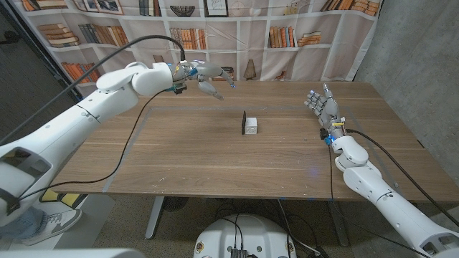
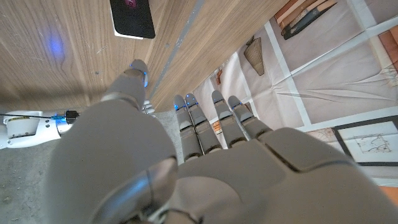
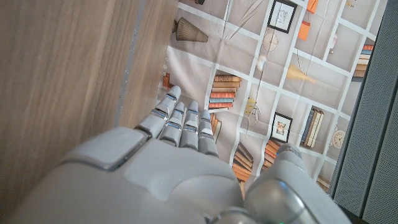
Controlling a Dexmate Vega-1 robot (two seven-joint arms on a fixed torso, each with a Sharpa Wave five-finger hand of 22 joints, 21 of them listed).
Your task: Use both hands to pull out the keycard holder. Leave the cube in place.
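A small white cube (image 1: pixel 252 127) sits at the middle of the wooden table (image 1: pixel 179 154). A thin black keycard holder (image 1: pixel 244 122) stands on edge against the cube's left side; in the left wrist view the black keycard holder (image 2: pixel 132 17) appears on the wood beyond my fingertips. My left hand (image 1: pixel 203 75) hovers over the table's far middle part, a little left of and behind the cube, fingers spread and holding nothing. My right hand (image 1: pixel 322 104) is raised near the table's right side, fingers apart and empty, to the right of the cube.
A printed bookshelf backdrop (image 1: pixel 237 36) hangs behind the table's far edge. A black cable (image 1: pixel 122 154) loops from my left arm across the table's left part. A grey wall (image 1: pixel 419 50) stands at the right.
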